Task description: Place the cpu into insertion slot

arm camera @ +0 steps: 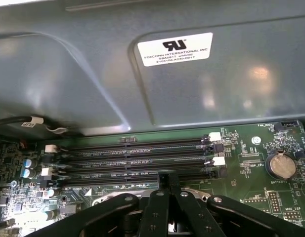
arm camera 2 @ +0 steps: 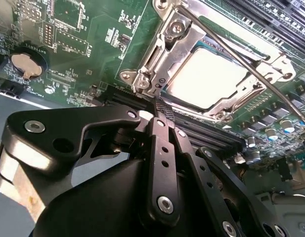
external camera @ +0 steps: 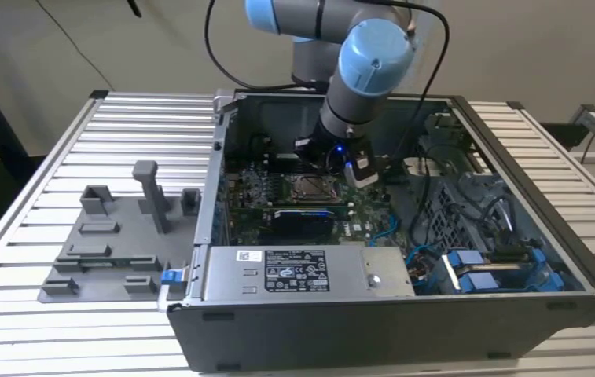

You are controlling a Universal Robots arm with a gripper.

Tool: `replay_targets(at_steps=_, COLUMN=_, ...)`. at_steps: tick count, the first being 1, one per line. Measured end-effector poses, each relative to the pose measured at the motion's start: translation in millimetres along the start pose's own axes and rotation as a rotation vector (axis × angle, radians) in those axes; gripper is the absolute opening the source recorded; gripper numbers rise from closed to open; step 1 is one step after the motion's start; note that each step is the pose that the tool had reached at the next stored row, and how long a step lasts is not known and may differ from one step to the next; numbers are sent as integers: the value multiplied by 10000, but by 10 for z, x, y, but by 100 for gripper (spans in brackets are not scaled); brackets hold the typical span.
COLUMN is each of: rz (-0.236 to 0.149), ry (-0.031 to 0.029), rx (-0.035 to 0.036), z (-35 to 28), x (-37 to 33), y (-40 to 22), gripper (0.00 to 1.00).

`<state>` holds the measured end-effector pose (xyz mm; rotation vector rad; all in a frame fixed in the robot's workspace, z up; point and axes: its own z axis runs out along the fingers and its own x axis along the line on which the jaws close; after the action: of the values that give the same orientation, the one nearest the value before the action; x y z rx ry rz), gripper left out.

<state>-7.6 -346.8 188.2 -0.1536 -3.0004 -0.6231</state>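
The cpu (arm camera 2: 207,79) lies seated in the slot (arm camera 2: 162,64), frame and lever (arm camera 2: 231,52) unlatched. The gripper (arm camera 2: 159,111) hovers just beside the slot, fingers together and empty. Placement looks done; the retreat calls for clearing the lever.

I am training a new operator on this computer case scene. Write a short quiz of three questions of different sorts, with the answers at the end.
1. True or false: the small square silvery-tan chip lies inside the shiny metal socket frame.
2. What does the black gripper hold between its fingers? A: the chip. B: nothing. C: a cable.
3. Fill in the missing word: the round silver coin battery sits on the green circuit ____.

Key: 1 true; 2 B, as the fingers are shut together with nothing between them; 3 board.
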Motion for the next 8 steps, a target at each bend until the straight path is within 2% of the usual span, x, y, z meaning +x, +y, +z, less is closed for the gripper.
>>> replay_targets(at_steps=2, rz=-1, ry=-1, rx=-2, z=6, x=-6, y=-2, gripper=11)
replay_targets(at_steps=3, rz=-9, ry=-14, rx=-35, z=18, x=-12, y=0, gripper=11)
replay_targets(at_steps=6, rz=-3, ry=0, rx=-16, z=21, x=-18, y=-6, gripper=11)
replay_targets(at_steps=7, rz=-5, ry=2, rx=-72, z=19, x=-19, y=-8, gripper=11)
replay_targets(at_steps=8, rz=-18, ry=3, rx=-208, z=18, x=-20, y=-9, gripper=11)
